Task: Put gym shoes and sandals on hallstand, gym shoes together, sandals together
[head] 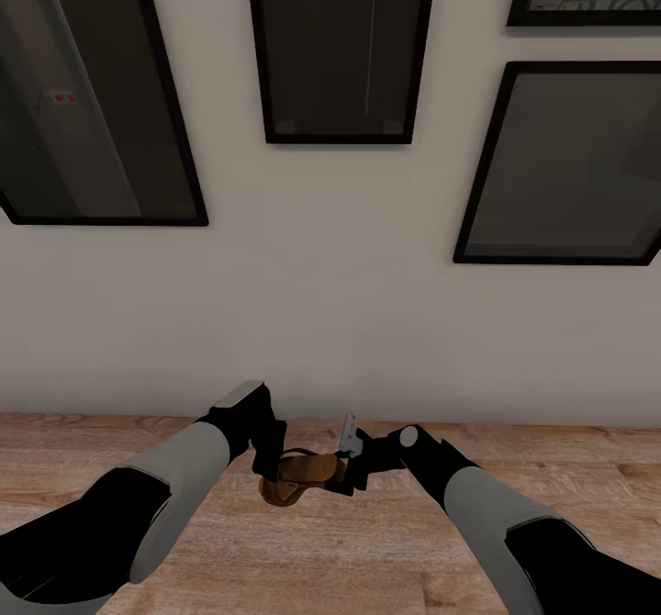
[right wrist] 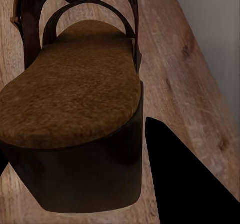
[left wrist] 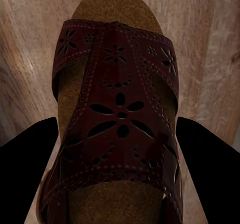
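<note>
- holding one sandal between my left claw and right claw, above the floor by the wall.
- left fingers flank its strap; right grip i cannot tell.
- picking-up step; next, i judge, find the rack.

Sandal: strap glossy dark reddish-brown leather, punched flower cut-outs, stitched dot lines; insole matt, grainy, cork-like tan; heel block smooth dark brown, dull sheen. Corridor floor: light brown wood planks, visible grain and knots, low satin finish. Wall: plain off-white, matt. Picture frames: black, smooth edges, dark glossy glass-like panes. Robot arm shells: smooth grey and black plastic-looking, matt.
</note>
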`<state>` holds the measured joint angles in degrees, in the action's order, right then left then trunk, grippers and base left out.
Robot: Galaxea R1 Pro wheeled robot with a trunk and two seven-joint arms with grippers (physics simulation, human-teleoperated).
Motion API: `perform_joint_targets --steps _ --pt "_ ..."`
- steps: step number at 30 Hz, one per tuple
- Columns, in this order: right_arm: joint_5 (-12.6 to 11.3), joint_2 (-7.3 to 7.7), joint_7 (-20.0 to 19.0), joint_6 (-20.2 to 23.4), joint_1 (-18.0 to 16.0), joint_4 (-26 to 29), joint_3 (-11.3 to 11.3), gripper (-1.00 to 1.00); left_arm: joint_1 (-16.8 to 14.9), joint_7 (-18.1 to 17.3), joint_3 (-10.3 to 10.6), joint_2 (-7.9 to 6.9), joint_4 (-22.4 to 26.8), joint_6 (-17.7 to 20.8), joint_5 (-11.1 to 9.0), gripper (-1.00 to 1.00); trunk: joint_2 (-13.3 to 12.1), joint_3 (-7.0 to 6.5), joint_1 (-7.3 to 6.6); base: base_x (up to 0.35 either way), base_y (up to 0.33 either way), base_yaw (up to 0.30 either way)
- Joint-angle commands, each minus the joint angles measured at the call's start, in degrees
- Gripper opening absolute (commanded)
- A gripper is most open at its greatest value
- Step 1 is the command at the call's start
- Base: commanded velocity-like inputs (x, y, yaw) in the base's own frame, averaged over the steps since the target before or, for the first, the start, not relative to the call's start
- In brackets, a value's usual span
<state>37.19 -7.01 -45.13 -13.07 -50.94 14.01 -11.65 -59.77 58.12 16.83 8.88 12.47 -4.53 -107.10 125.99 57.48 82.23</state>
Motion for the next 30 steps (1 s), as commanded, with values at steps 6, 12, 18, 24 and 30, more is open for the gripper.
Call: perform_joint_targets --steps 6,12,18,24,30 --pt "-0.36 -0.03 -0.66 -0.38 0.05 -0.05 -0.21 -1.00 -0.06 -0.64 -1.02 0.07 0.10 0.29 1.10 -1.00 0.00 0.00 0.00 0.000 0.000 0.000" --pt "-0.36 -0.02 -0.66 -0.38 0.05 -0.04 -0.21 -1.00 -0.05 -0.60 -0.94 0.08 0.10 0.24 1.10 1.00 0.00 0.00 0.00 0.000 0.000 0.000" --pt "-0.36 -0.03 -0.66 -0.38 0.05 -0.05 -0.21 -1.00 -0.05 -0.63 -0.97 0.09 0.10 0.26 1.10 1.00 0.00 0.00 0.00 0.000 0.000 0.000" --pt "-0.36 -0.02 -0.66 -0.38 0.05 -0.04 -0.21 -1.00 -0.05 -0.66 -1.00 0.09 0.10 0.30 1.10 1.00 0.00 0.00 0.00 0.000 0.000 0.000" --pt "-0.35 -0.02 -0.66 -0.38 0.05 -0.05 -0.21 -1.00 -0.03 -0.70 -1.01 0.09 0.10 0.30 1.10 1.00 0.00 0.00 0.00 0.000 0.000 0.000"
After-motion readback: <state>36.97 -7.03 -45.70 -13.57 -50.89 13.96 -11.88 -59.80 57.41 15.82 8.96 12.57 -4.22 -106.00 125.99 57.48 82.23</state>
